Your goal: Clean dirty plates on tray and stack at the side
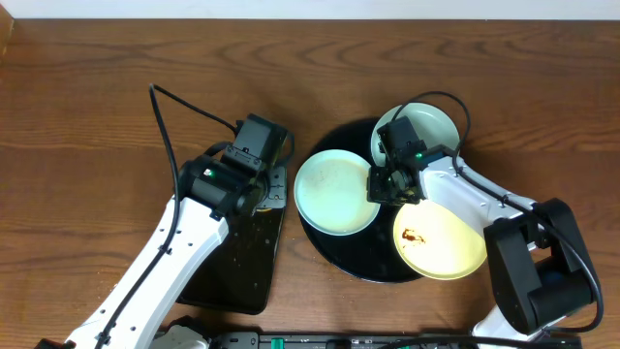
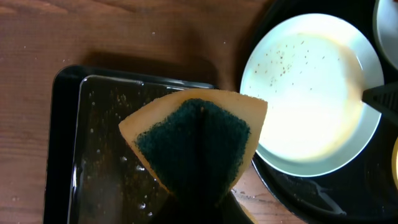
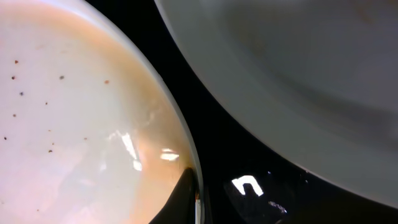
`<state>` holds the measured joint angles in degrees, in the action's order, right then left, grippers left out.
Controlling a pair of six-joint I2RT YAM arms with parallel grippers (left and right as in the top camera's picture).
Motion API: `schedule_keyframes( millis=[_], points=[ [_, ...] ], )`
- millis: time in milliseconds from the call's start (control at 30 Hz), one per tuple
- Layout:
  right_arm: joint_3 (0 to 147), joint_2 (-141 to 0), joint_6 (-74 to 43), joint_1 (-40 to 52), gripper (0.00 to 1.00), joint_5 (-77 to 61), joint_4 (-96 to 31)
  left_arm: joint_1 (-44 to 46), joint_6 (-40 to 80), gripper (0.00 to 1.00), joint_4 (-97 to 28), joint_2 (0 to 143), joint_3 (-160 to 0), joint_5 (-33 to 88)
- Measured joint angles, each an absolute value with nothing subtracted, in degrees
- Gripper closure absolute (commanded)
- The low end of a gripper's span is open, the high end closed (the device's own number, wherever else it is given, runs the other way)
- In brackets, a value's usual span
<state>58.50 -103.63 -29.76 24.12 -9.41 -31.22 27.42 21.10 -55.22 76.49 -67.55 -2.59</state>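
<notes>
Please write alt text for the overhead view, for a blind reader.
A round black tray holds two pale-blue plates and a brown-smeared yellow plate. The right gripper grips the left plate's rim; the left gripper is over a rectangular black tray.

Three plates (image 1: 334, 194) nearly fill the round tray (image 1: 356, 268), with only thin black gaps between them. The right end effector (image 1: 387, 189) sits in the middle gap. The small tray (image 1: 237, 281) lies just left. The far counter (image 1: 97, 107) is open wood.
</notes>
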Motion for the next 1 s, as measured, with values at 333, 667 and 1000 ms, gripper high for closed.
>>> schedule_keyframes(
  millis=[333,667,1000],
  points=[
    [57.98,-103.18,-30.09,24.14,0.98,-9.15,-30.35,27.4,21.08,0.92,-55.24,76.49,-67.55,-2.59],
    [56.62,-93.3,-29.52,24.14,0.98,-4.23,-32.29,27.4,20.95,0.92,-55.18,76.49,-67.55,-2.57],
    [56.62,-83.68,-31.97,24.14,0.98,-0.71,-32.8,27.4,20.95,0.92,-55.16,76.49,-67.55,-2.59]
  ],
)
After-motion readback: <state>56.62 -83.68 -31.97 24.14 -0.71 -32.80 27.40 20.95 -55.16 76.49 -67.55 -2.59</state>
